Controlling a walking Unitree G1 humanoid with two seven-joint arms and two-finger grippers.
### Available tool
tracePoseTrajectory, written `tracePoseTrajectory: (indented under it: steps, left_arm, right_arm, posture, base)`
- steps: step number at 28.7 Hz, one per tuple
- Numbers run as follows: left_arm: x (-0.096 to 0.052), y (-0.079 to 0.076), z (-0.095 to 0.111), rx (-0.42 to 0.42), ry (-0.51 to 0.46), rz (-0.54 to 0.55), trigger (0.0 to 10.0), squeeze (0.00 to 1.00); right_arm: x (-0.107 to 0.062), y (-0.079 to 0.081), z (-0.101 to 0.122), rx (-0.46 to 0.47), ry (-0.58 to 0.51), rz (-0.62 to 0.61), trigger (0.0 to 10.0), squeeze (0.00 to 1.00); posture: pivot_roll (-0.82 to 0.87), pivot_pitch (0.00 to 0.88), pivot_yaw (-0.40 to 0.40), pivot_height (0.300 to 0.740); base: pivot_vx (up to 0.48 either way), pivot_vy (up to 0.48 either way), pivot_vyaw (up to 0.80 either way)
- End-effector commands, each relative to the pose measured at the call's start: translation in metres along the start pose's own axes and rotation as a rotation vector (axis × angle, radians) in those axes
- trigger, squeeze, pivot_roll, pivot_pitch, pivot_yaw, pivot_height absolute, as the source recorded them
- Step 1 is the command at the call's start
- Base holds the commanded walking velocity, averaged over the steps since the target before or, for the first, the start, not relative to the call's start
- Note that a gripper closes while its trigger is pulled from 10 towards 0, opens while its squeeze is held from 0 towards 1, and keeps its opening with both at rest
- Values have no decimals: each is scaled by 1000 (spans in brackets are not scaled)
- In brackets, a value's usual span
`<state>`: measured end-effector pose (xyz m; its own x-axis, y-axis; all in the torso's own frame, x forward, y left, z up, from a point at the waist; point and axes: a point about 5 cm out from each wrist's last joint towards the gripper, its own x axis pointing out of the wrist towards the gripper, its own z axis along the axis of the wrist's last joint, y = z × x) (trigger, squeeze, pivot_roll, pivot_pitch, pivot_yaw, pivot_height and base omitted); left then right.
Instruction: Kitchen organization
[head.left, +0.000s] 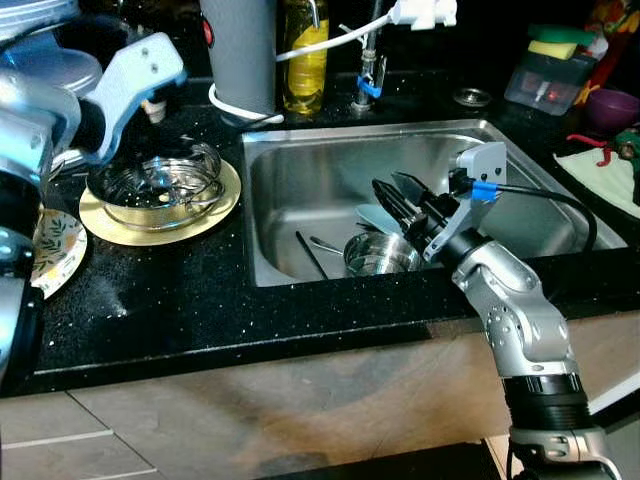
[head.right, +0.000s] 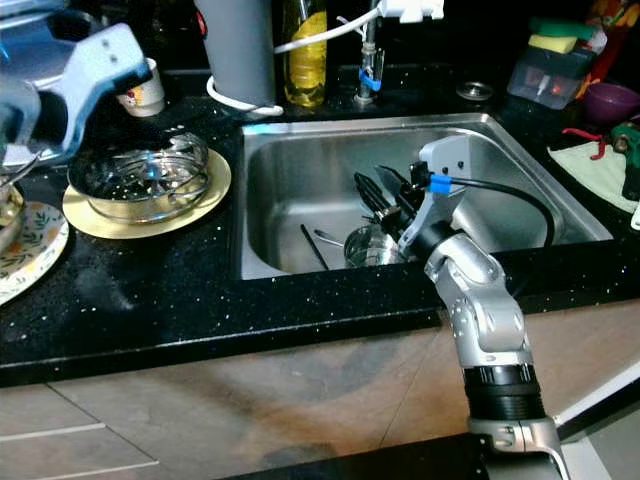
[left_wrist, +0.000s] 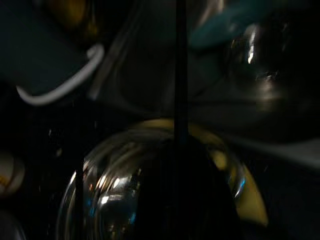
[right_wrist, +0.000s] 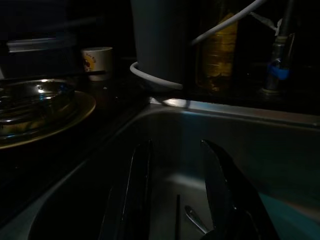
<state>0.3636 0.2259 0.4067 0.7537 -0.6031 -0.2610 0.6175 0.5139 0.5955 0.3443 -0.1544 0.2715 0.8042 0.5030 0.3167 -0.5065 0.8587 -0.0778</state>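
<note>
A shiny steel bowl (head.left: 155, 185) rests on a gold plate (head.left: 215, 215) on the black counter, left of the steel sink (head.left: 300, 180). My left gripper's white wrist housing (head.left: 135, 75) hangs just above the bowl's far left rim; the left wrist view looks down into the steel bowl (left_wrist: 150, 190). My right gripper (head.left: 395, 188) is inside the sink, open, with nothing between its fingers (right_wrist: 220, 190). It sits just above a small steel bowl (head.left: 375, 255). A teal item (head.left: 370, 215), a black stick (head.left: 310, 255) and a spoon (head.left: 325, 243) lie on the sink floor.
Behind the sink stand a grey cylinder (head.left: 240, 50) with a white cord, a yellow bottle (head.left: 305, 55) and the tap (head.left: 370, 70). A floral plate (head.left: 55, 250) lies at the left counter edge. A white cup (head.right: 145, 90), sponge box (head.left: 550, 75) and purple bowl (head.left: 612, 105) line the back.
</note>
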Motion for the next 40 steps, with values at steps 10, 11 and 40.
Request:
tracePoseTrajectory:
  steps: [10, 11, 40]
  left_arm:
    - [16, -25, 67, -396, -517, -117, 0, 0]
    - [26, -35, 64, -448, -531, -136, 0, 0]
    - [67, -142, 24, -843, -479, -271, 0, 0]
  right_arm:
    - [1, -10, 17, 101, -120, -109, 10000, 0]
    - [0, -13, 20, 141, -153, -143, 10000, 0]
    - [7, 46, 32, 554, -166, 168, 10000, 0]
  posture:
    - [-37, 171, -15, 740]
    - [-38, 170, -14, 740]
    - [-56, 160, -3, 740]
  base:
    - [0, 0, 0]
    - [0, 0, 0]
    - [0, 0, 0]
